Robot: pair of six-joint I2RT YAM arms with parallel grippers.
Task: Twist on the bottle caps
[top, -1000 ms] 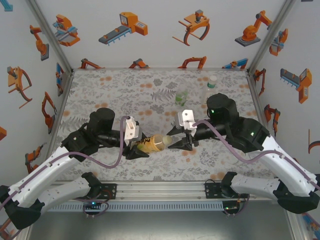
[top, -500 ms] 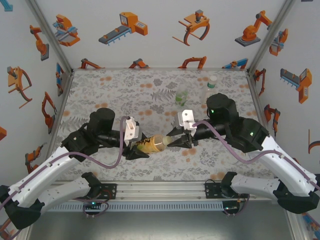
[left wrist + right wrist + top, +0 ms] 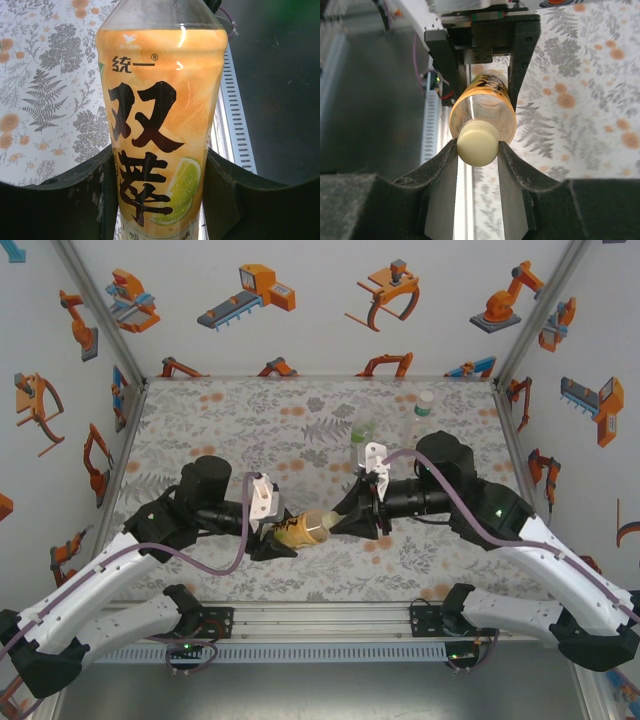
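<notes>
White-shelled arms (image 3: 110,585), black joints (image 3: 205,480), purple cables (image 3: 212,568), white wrist brackets (image 3: 262,498), black fingers (image 3: 437,172)

Left arm (image 3: 120,575): reaches in low from its base, forearm about level, wrist turned so the left gripper (image 3: 282,538) points at its partner. Its fingers (image 3: 75,200) are clamped on either side of the amber bottle (image 3: 160,100), which runs along the pincer's axis with its neck out ahead of the tips.

Right arm (image 3: 530,540): elbow bent, wrist level, right gripper (image 3: 347,524) facing the left one tip to tip. Finger pads pinch the pale cap (image 3: 477,142) right between the tips, jaws nearly closed.
</notes>
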